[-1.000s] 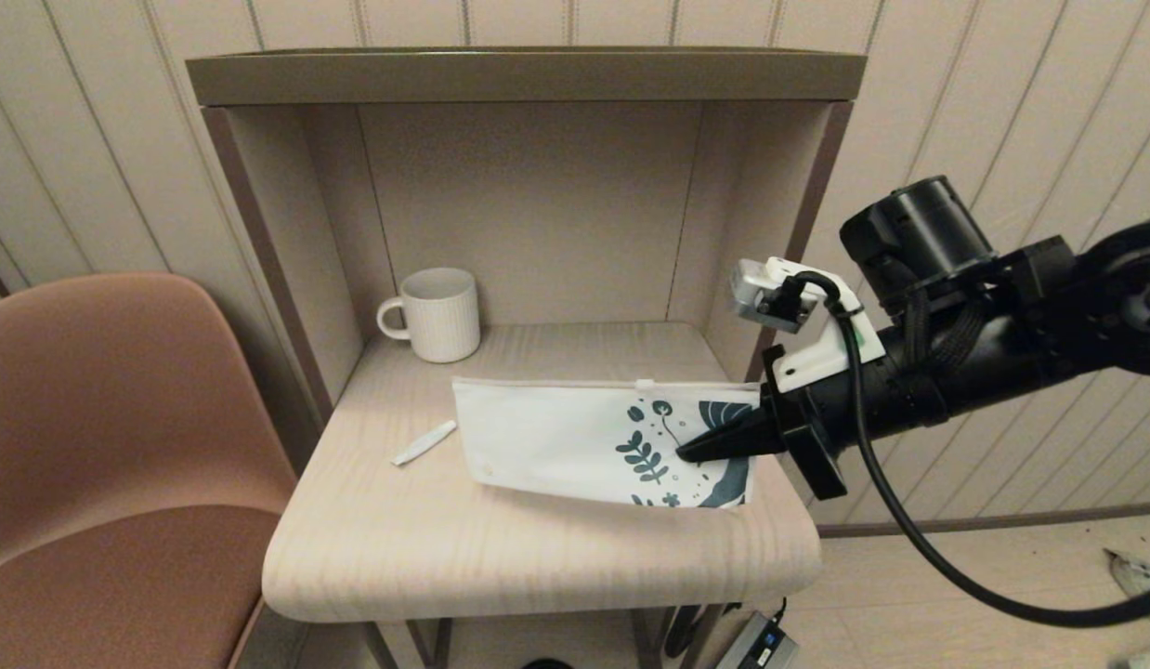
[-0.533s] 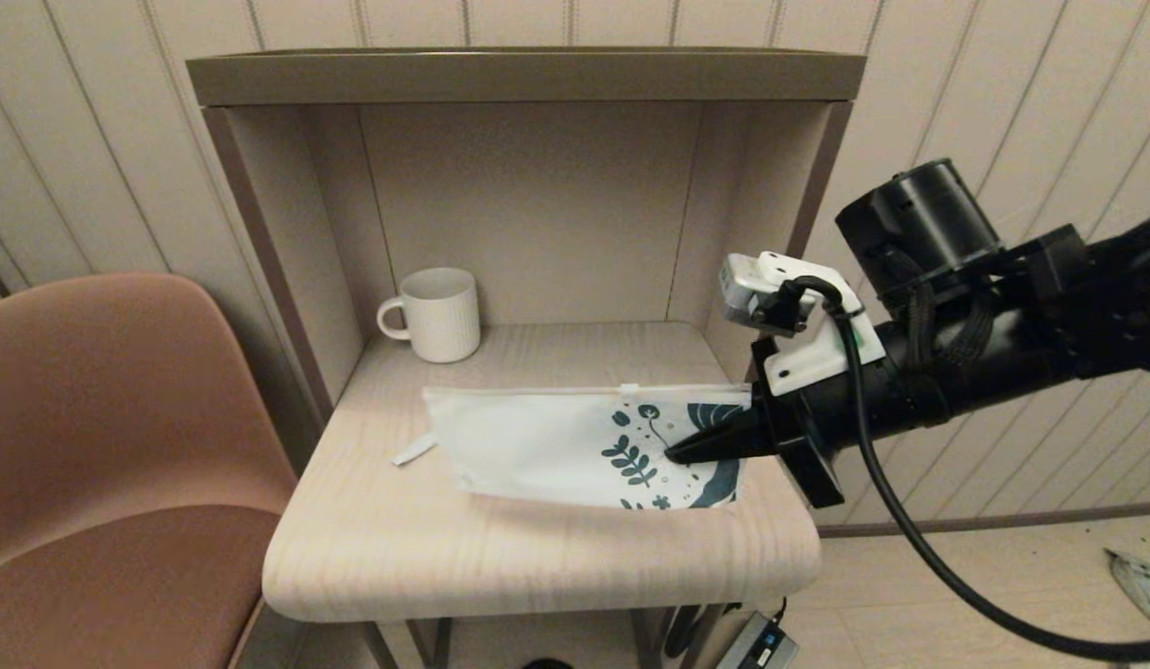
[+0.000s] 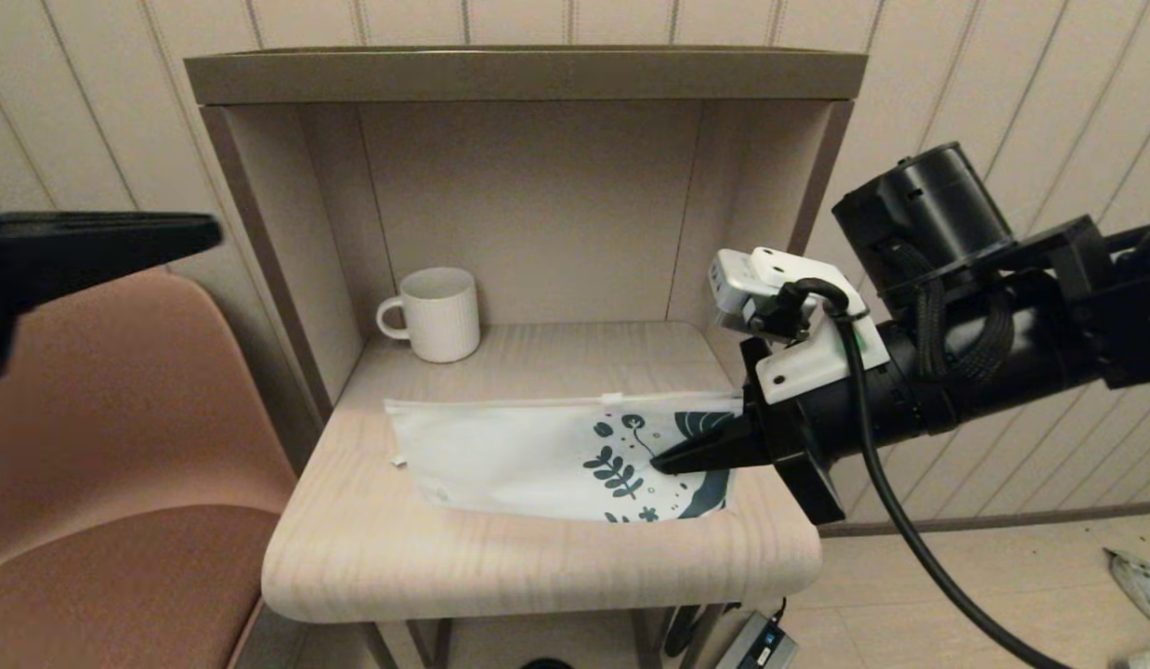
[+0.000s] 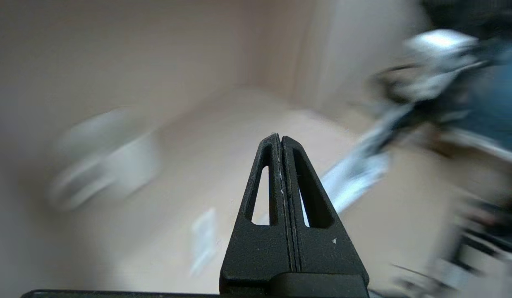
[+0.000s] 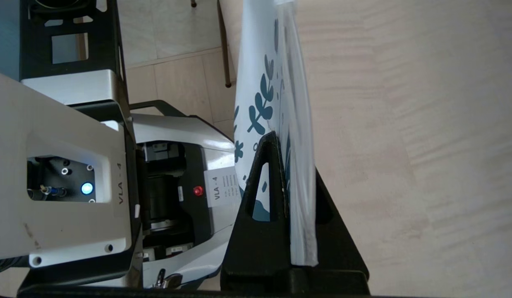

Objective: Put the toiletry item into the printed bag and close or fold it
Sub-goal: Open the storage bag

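The printed bag (image 3: 529,455) hangs over the small table, its leaf-print end pinched in my right gripper (image 3: 663,460), which is shut on it. In the right wrist view the bag (image 5: 260,82) runs edge-on between the black fingers of the right gripper (image 5: 291,157). Only a small white tip of the toiletry item (image 3: 396,461) shows at the bag's left corner; the rest is hidden behind the bag. High at the far left, my left gripper (image 3: 203,232) is well away from the table. In its wrist view the left gripper (image 4: 279,138) is shut with nothing in it.
A white ribbed mug (image 3: 440,314) stands at the back left of the wooden table (image 3: 538,567), inside an alcove with side walls and a top shelf (image 3: 524,74). A brown chair (image 3: 120,446) is at the left.
My right gripper has carried the bag leftward, so it now covers the toiletry item. The left gripper has come into view at the upper left.
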Motion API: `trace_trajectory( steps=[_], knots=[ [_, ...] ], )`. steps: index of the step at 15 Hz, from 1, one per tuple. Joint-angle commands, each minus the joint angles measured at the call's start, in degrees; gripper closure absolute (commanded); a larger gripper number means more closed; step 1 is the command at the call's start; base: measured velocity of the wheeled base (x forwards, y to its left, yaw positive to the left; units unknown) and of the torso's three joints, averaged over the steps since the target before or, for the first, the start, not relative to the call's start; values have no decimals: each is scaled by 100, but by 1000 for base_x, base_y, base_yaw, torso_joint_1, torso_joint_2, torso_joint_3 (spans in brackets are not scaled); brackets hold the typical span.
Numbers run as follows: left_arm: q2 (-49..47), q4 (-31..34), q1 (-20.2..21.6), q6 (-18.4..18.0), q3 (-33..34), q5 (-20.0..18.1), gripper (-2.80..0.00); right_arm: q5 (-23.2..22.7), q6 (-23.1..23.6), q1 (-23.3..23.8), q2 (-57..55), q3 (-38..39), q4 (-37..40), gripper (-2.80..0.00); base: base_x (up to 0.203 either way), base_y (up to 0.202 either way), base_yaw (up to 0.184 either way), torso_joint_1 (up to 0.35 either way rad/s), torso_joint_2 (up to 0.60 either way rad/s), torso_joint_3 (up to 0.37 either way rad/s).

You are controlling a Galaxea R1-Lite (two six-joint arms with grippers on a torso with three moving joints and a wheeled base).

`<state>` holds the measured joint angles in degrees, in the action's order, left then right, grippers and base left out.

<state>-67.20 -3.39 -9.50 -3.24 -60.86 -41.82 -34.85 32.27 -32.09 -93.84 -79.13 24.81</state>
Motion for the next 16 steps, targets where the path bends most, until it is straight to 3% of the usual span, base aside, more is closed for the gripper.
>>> trace_trajectory(
  steps=[1,2,3,4,9,10,16],
  knots=[
    [-1716,-6,-684,15,-984,-991,0,-22,34,-1,-29,20,7,0,0,0,0,0,0,0],
    [-1953,0,-863,24,-1242,-1703,0,-22,42,1,-36,45,15,0,0,0,0,0,0,0],
    [-2143,3,-1002,30,-1422,-2160,0,-22,43,1,-58,64,7,0,0,0,0,0,0,0],
    [-2252,-1,-1101,29,-1497,-2361,0,-22,50,1,-128,64,-9,0,0,0,0,0,0,0],
    [-2505,-39,-1230,-160,-1376,-2662,0,-47,51,-35,-292,-193,-20,0,0,0,0,0,0,0],
    [-2502,-39,-1250,-346,-1279,-2669,-280,-48,45,-35,-293,-255,13,0,0,0,0,0,0,0],
    [-2956,-54,-1379,-370,-1353,-2683,-280,-40,17,-61,-643,-724,37,0,0,0,0,0,0,0]
  ],
)
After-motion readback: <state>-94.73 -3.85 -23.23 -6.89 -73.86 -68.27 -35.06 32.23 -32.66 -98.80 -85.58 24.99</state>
